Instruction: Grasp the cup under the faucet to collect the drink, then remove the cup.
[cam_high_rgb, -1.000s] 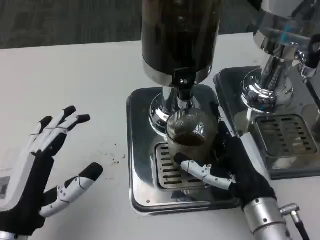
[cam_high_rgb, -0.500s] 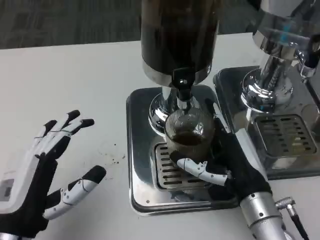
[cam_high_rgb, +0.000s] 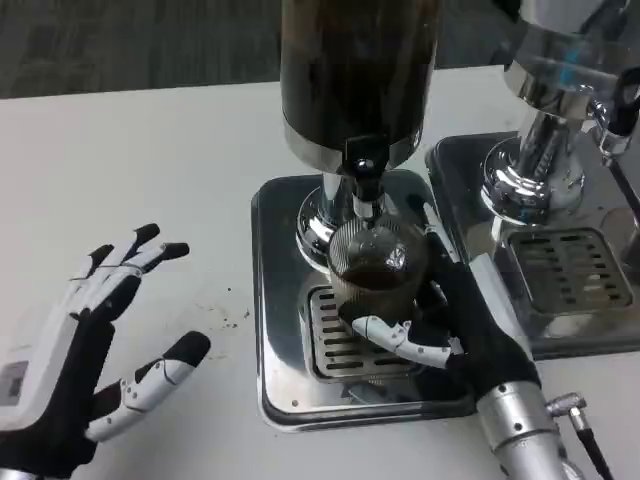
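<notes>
A clear ribbed cup (cam_high_rgb: 377, 265) with dark drink in its bottom stands on the drip grille (cam_high_rgb: 335, 345) directly beneath the black faucet (cam_high_rgb: 363, 178) of the dark dispenser (cam_high_rgb: 355, 75). My right hand (cam_high_rgb: 455, 325) is closing on the cup from the right, thumb across its front and the other fingers still extended along its right side. Over the white table at the lower left my left hand (cam_high_rgb: 85, 355) hovers with its fingers spread, holding nothing.
The dispenser stands on a square steel drip tray (cam_high_rgb: 278, 300). A second chrome dispenser (cam_high_rgb: 545, 130) with its own tray and grille (cam_high_rgb: 570, 270) is close on the right. A few dark specks (cam_high_rgb: 235, 318) lie on the table left of the tray.
My right hand has closed a little further on the cup and shifted slightly left. My left hand sank a bit.
</notes>
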